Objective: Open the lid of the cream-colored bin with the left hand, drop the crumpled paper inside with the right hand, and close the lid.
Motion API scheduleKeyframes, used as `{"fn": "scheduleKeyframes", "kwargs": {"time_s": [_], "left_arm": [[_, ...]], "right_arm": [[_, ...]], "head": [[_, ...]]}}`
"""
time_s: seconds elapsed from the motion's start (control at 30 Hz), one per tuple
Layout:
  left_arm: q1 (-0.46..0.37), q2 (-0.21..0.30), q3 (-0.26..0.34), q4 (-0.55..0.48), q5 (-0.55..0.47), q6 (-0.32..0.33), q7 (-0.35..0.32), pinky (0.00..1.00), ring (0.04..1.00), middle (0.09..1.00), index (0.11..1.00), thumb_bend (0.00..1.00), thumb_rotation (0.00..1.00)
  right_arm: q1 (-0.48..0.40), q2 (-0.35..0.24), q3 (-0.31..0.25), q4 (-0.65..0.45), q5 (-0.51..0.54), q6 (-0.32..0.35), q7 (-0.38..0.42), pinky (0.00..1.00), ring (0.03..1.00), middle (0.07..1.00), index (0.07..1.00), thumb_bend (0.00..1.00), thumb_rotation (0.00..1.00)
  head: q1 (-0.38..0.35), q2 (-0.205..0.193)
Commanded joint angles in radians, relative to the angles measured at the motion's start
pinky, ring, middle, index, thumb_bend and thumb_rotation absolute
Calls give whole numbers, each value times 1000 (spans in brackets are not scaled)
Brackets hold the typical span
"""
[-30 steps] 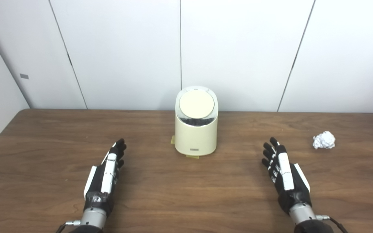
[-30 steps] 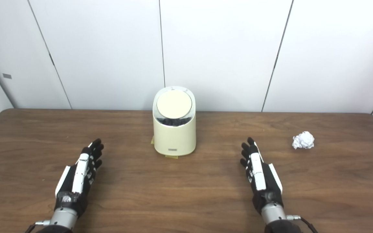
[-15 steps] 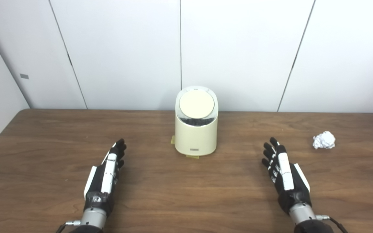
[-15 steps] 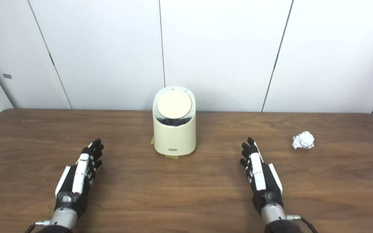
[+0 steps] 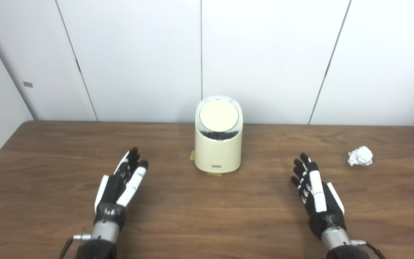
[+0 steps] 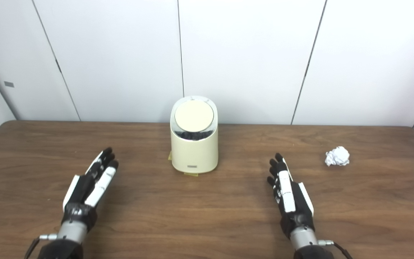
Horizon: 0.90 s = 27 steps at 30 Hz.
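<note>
White panels behind brown table point(image 5: 49, 201). Bin point(image 5: 218, 149) centre-back, lid point(image 5: 218, 116) shut; paper point(image 5: 360, 156) far right. Both hands empty, fingers spread. Bring your left hand point(image 5: 120, 181) over lid's front edge; keep right hand point(image 5: 316, 192) clear.

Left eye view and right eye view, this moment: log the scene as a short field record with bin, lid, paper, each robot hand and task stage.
bin: cream-colored bin upright, mid-table near the wall
lid: round lid down, closed
paper: crumpled paper lies on the table, right of the bin, untouched
left robot hand: left robot hand open, empty, left of the bin, apart from it
right robot hand: right robot hand open, empty, between bin and paper, touching neither
task stage: nothing done yet
</note>
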Motion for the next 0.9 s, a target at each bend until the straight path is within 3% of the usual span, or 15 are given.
{"fn": "scheduleKeyframes", "kwargs": {"time_s": [0.0,0.2,0.4,0.57,0.87], "left_arm": [[-88,1,14,-47,-19,5,11,924,957,956,972,726,478],[-239,47,-22,-49,85,144,10,779,920,952,957,797,384],[-387,70,-48,29,200,151,-86,758,918,967,987,859,359],[-503,85,-91,107,334,151,-193,745,915,972,984,952,415],[-688,78,-131,331,485,151,-318,732,875,947,988,929,330]], "right_arm": [[-4,-1,-1,-23,4,-17,10,971,978,973,1000,556,1000],[-1,-2,2,-12,0,-26,12,970,979,969,1000,580,1000],[-5,3,1,4,3,-34,9,982,984,969,1000,587,1000],[-11,7,4,17,0,-44,7,985,981,968,1000,590,1000],[-20,11,15,36,-35,-59,-7,974,960,960,1000,567,1000]], "head": [[0,1],[5,7],[8,6],[6,7],[2,-2]]}}
